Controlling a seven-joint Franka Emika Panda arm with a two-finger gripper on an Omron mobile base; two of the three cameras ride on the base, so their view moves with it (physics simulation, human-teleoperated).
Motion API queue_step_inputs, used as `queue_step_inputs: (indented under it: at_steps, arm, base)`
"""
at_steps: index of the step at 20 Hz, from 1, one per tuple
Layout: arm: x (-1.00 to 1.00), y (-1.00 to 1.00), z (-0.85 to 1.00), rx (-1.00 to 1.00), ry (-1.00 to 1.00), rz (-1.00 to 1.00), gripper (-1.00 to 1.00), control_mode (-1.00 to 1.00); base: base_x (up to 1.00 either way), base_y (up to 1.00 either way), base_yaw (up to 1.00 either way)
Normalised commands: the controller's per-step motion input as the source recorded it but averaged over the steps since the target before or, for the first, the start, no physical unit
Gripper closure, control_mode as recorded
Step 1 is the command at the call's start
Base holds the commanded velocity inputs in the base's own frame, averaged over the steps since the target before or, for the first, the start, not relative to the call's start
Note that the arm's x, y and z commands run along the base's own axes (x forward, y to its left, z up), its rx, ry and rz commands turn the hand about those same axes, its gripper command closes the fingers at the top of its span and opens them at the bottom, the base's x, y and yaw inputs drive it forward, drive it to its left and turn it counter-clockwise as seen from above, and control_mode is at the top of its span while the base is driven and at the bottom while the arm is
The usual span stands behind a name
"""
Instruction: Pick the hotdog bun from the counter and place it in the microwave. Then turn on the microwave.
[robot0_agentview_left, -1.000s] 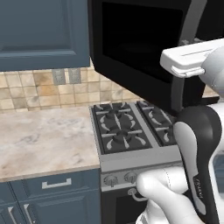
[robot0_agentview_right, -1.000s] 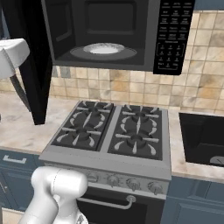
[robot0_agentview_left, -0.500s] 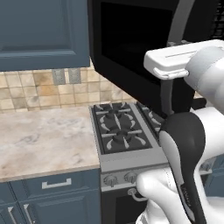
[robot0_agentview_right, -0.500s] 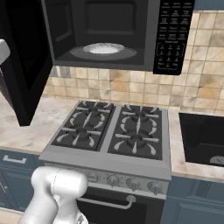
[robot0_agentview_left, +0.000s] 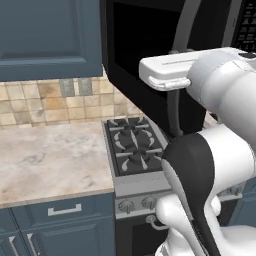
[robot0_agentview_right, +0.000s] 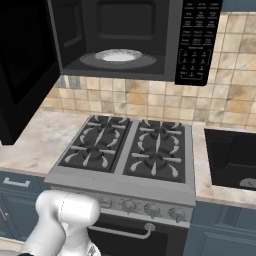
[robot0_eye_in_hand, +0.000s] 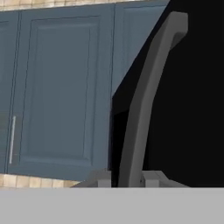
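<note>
Since a second ago your microwave door (robot0_agentview_left: 150, 70) has swung further round toward the left and the white arm has followed it, so the forearm now reaches across the left base view at door height. You will not find the hotdog bun in any of these views, so you cannot tell where it lies relative to the hand.

Your microwave (robot0_agentview_right: 135, 40) hangs over the black gas stove (robot0_agentview_right: 130, 152) with its cavity open. On its floor sits a white plate (robot0_agentview_right: 118, 55), and nothing bun-like can be made out on it from here. The keypad (robot0_agentview_right: 196, 42) is on the right of the cavity. In the right base view the open door stands as a dark slab at the far left, over the marbled counter (robot0_agentview_right: 35, 145).

In the hand view the door's grey handle (robot0_eye_in_hand: 146, 100) rises just ahead of the hand, curving from the bottom centre to the upper right against the black door face. The gripper (robot0_eye_in_hand: 127, 179) sits at its foot with a pale finger base on either side of the bar, jaws drawn narrow; whether the pads actually press on the handle you cannot tell. Behind the door edge are dark blue wall cabinets (robot0_eye_in_hand: 61, 92).

Your arm rises at the lower right of the left base view, bends at a dark elbow, and its white wrist lies level against the door beside the handle (robot0_agentview_left: 175, 85). The counter (robot0_agentview_left: 50, 155) stretches left of the stove (robot0_agentview_left: 132, 147).
</note>
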Motion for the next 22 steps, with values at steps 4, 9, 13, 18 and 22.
queue_step_inputs:
  at_steps: [4,9,13,18,22]
  arm:
    - [0.00,0.41,0.00,0.00,0.11,0.03,1.00,-1.00]
    - [0.00,0.32,0.00,0.00,0.06,0.02,1.00,-1.00]
    - [0.00,0.21,0.00,0.00,0.00,0.00,1.00,-1.00]
    - [0.00,0.12,0.00,0.00,0.00,0.01,1.00,-1.00]
    - [0.00,0.02,0.00,0.00,-0.01,0.01,-1.00,-1.00]
  base:
    - [0.00,0.00,0.00]
    - [0.00,0.00,0.00]
    - [0.00,0.00,0.00]
    - [0.00,0.00,0.00]
    - [0.00,0.00,0.00]
